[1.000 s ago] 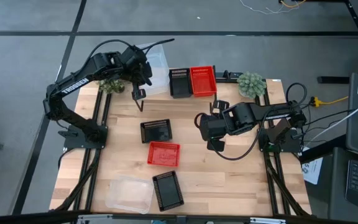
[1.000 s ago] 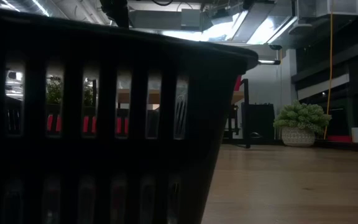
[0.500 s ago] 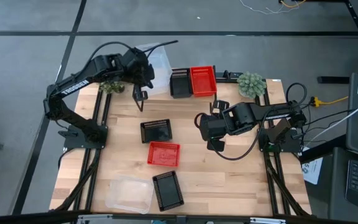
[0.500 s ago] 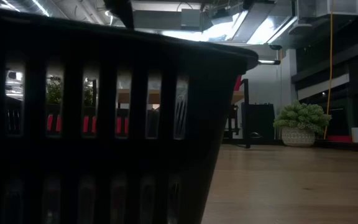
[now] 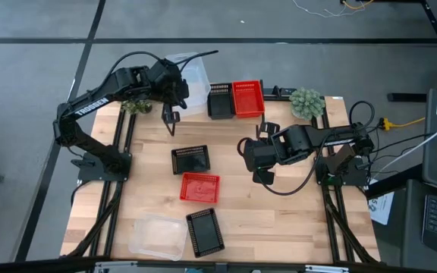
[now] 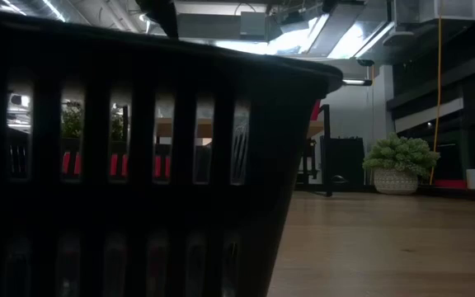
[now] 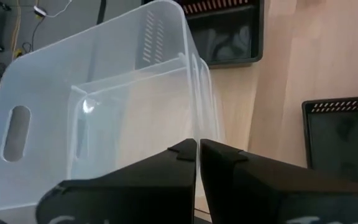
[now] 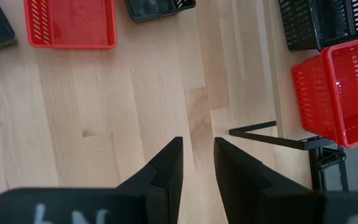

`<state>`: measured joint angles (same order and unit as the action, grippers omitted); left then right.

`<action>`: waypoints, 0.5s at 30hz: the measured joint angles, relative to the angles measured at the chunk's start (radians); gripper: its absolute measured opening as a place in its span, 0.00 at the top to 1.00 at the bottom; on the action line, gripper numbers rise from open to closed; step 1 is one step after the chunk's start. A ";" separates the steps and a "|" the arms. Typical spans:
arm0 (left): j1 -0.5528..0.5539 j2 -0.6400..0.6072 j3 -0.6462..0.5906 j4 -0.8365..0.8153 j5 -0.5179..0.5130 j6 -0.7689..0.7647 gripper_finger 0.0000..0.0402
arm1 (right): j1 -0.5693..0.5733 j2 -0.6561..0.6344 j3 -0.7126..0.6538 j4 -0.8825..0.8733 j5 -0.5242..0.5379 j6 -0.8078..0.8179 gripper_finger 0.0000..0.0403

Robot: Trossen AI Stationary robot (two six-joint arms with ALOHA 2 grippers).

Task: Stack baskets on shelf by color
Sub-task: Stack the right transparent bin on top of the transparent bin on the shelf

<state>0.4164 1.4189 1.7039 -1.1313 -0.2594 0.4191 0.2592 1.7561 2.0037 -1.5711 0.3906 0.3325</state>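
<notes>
Baskets sit scattered: a clear basket (image 5: 190, 76) at upper centre-left on the shelf (image 5: 275, 92), where I have my left gripper (image 5: 170, 121) pinched shut on the basket's thin wall. My right gripper (image 5: 262, 174), mid-frame right, stands partly open, holding nothing.

The left gripper (image 7: 197, 149), fingers pressed together, points at nested clear baskets (image 7: 104, 112); two black baskets (image 7: 225, 34) (image 7: 344, 137) sit on the wooden surface (image 7: 303, 56).
</notes>
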 joint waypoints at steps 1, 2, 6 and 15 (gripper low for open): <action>0.000 0.000 0.000 0.000 -0.001 0.007 1.00 | 0.000 0.000 0.000 0.000 0.000 0.000 0.78; 0.000 0.000 0.000 0.000 -0.001 0.008 1.00 | 0.000 0.000 0.000 0.000 0.000 0.000 0.78; 0.001 0.000 0.000 -0.001 -0.001 0.010 1.00 | 0.000 0.000 0.000 0.000 0.000 0.000 0.78; 0.052 0.020 0.000 -0.039 0.039 0.005 0.96 | 0.000 0.000 0.000 0.000 0.000 0.000 0.78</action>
<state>0.4680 1.4386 1.7039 -1.1704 -0.2207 0.4240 0.2594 1.7565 2.0037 -1.5711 0.3906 0.3325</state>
